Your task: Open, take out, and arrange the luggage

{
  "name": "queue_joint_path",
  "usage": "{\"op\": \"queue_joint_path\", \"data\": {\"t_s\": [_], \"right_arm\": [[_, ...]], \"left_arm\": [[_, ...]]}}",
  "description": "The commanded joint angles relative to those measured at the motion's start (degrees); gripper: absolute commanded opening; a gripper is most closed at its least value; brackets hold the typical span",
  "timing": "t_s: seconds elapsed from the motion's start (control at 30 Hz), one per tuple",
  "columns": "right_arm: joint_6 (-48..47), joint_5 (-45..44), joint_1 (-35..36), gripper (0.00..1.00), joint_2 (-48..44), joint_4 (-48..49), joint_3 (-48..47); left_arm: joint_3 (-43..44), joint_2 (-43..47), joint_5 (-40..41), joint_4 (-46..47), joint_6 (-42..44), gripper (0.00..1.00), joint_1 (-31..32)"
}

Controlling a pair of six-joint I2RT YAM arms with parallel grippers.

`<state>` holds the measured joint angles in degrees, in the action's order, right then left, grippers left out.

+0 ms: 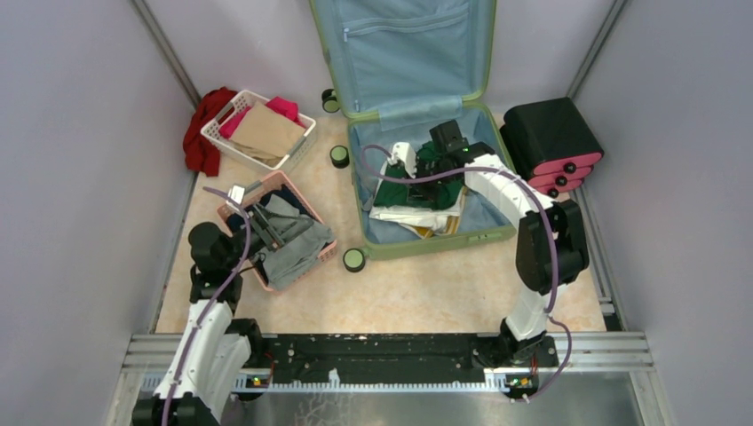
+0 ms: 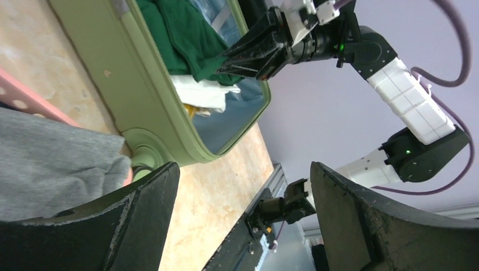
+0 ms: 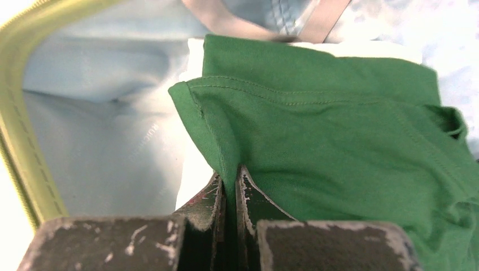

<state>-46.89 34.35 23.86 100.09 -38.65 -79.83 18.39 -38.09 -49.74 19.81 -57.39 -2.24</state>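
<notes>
The luggage (image 1: 426, 243) lies open at the table's far edge, lid raised. Inside it, the right gripper (image 3: 230, 182) is pinched shut on a fold of the green shirt (image 3: 339, 113). The lift should probably go straight up, clearing the near wall without dragging out the white cloth (image 1: 397, 214) beneath. The left gripper (image 2: 243, 169) hovers wide open over the pink basket (image 1: 328, 254), which already holds grey clothes (image 1: 297, 244).

The luggage (image 1: 413, 106) is cut off at the top edge, and the shirt (image 3: 339, 124) covers most of the white cloth (image 1: 395, 216) beneath.
</notes>
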Motion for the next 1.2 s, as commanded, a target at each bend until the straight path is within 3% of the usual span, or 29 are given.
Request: {"op": "queue_joint_path", "data": {"t_s": [0.0, 0.2, 0.47, 0.7, 1.03, 1.17], "right_arm": [[6.0, 7.7, -0.2, 0.00, -3.5, -4.4, -6.8], [10.2, 11.7, -2.3, 0.00, -3.8, -6.3, -10.7], [11.2, 16.9, -5.3, 0.00, -5.3, -8.2, -11.6], [12.8, 18.7, -5.8, 0.00, -6.2, -7.1, -11.1], [13.5, 19.1, -6.3, 0.00, -6.5, -6.6, -11.4], [13.8, 19.5, -6.4, 0.00, -6.2, -6.1, -11.4]], "left_arm": [[0.3, -0.6, 3.2, 3.3, -1.9, 0.91, 5.6], [2.9, -6.7, 15.2, 5.3, -3.6, 0.93, 18.7], [5.2, -18.8, 26.4, 18.2, -15.0, 0.97, 24.9], [12.2, -31.0, 35.9, 21.9, -21.9, 0.99, 32.9], [21.2, -39.0, 48.5, 7.9, -34.5, 0.99, 39.5], [23.6, -41.0, 49.2, 2.4, -38.5, 0.99, 40.7]]}}
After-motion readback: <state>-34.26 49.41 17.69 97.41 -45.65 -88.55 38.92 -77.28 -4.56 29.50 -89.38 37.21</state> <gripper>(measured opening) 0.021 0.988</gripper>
